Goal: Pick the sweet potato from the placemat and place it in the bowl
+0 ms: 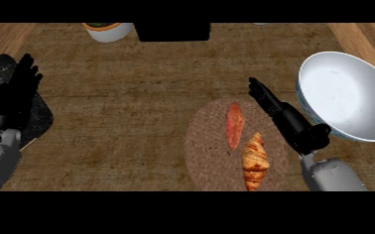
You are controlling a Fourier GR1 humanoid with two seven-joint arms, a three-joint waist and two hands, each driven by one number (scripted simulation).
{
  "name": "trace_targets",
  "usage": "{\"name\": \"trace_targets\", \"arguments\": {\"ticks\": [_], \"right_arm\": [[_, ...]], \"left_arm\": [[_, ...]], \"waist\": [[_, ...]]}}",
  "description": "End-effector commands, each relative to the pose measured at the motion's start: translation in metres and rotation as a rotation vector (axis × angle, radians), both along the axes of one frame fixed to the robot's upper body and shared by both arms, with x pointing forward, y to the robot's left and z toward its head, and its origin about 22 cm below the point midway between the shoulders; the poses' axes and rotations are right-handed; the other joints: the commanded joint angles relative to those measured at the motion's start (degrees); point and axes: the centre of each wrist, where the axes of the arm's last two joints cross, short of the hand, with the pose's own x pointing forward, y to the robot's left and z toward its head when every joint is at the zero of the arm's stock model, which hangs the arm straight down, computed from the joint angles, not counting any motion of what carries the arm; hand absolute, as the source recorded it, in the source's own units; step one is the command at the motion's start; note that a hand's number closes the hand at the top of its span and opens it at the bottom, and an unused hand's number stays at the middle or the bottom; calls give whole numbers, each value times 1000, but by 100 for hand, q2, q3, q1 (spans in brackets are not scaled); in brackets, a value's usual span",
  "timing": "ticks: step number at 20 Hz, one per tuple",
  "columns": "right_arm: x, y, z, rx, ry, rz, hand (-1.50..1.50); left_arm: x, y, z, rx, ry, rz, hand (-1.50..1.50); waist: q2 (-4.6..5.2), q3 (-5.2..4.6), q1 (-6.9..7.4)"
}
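Bowl point(338, 98) partly beyond right edge

Setting: kitchen, judged from a brown wood-grain counter point(147, 104) carrying a round woven placemat point(209, 148) with food on it (sweet potato point(234, 125), croissant point(255, 161)), a white bowl point(338, 96) to the mat's right, and a white plant pot at the far edge.

Lower ctr-right: round placemat point(207, 151) w/ sweet potato point(234, 125), croissant point(255, 162) just below-right of it. Right hand point(295, 125), fingers point(262, 94) straight, sits btwn sweet potato and white bowl point(341, 99) at right edge. Left hand point(18, 96) open, left edge. Brown worktop point(132, 104).
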Motion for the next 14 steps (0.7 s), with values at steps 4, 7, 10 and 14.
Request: {"name": "trace_targets", "arguments": {"ticks": [4, 7, 10, 14], "right_arm": [[0, 102, 39, 259, -82, 220, -150], [28, 64, 78, -253, -425, 103, -150], [0, 106, 41, 20, -437, -239, -150], [-46, 153, 25, -55, -560, -181, -150]], "left_arm": [[11, -16, 43, 33, -274, -136, 0], [12, -26, 36, 0, -276, -167, 0], [4, -23, 31, -24, -337, -195, 0], [0, -20, 31, -31, -370, -208, 0]], "waist": [[109, -58, 245], [-172, -202, 47], [42, -74, 42], [94, -61, 79]]}}
